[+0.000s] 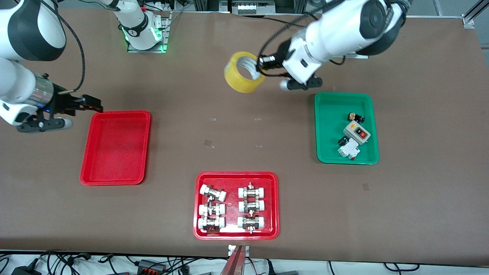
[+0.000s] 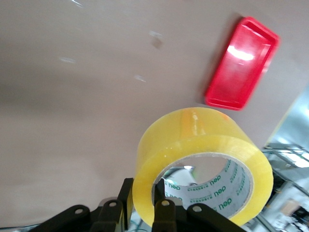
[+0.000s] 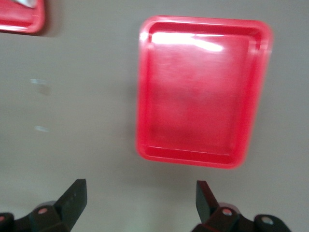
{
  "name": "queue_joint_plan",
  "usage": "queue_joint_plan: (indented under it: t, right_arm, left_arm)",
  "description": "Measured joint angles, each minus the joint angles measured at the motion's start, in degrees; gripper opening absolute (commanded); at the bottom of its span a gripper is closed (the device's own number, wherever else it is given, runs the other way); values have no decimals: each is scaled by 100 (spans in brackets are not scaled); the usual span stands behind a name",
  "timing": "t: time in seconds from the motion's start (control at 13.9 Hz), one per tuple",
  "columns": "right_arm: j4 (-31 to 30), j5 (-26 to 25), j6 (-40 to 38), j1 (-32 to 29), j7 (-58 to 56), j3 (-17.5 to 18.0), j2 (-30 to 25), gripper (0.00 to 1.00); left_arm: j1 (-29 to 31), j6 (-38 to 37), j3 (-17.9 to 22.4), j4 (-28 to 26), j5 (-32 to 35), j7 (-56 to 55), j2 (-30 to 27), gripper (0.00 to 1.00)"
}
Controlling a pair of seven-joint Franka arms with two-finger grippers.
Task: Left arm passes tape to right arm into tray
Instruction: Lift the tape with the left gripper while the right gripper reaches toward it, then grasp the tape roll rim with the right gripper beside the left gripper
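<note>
The yellow tape (image 1: 244,72) is up in the air over the middle of the table, on the side of the robots' bases. My left gripper (image 1: 263,63) is shut on the roll's wall, one finger inside the printed core and one outside. The left wrist view shows this grip (image 2: 143,186) on the tape (image 2: 203,140). The plain red tray (image 1: 116,147) lies empty toward the right arm's end and also shows in the left wrist view (image 2: 241,65). My right gripper (image 1: 93,106) is open and empty, over the table beside the tray's corner. In the right wrist view, its fingers (image 3: 140,193) stand wide apart just short of the tray (image 3: 203,92).
A green tray (image 1: 328,126) with electrical parts lies toward the left arm's end, under the left wrist. A wider red tray (image 1: 233,177) with metal pipe fittings lies nearest the front camera; its corner shows in the right wrist view (image 3: 21,19).
</note>
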Motion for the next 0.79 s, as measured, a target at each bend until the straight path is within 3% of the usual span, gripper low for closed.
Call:
queue_joint_plan:
  t: [0.43, 0.79]
  right_arm:
    - [337, 1446, 9, 489, -2, 67, 262, 100]
    - [643, 3302, -62, 647, -132, 96, 258, 100]
  left_arm:
    - [-446, 762, -55, 269, -65, -530, 117, 14]
    - [-409, 777, -29, 260, -65, -530, 265, 15]
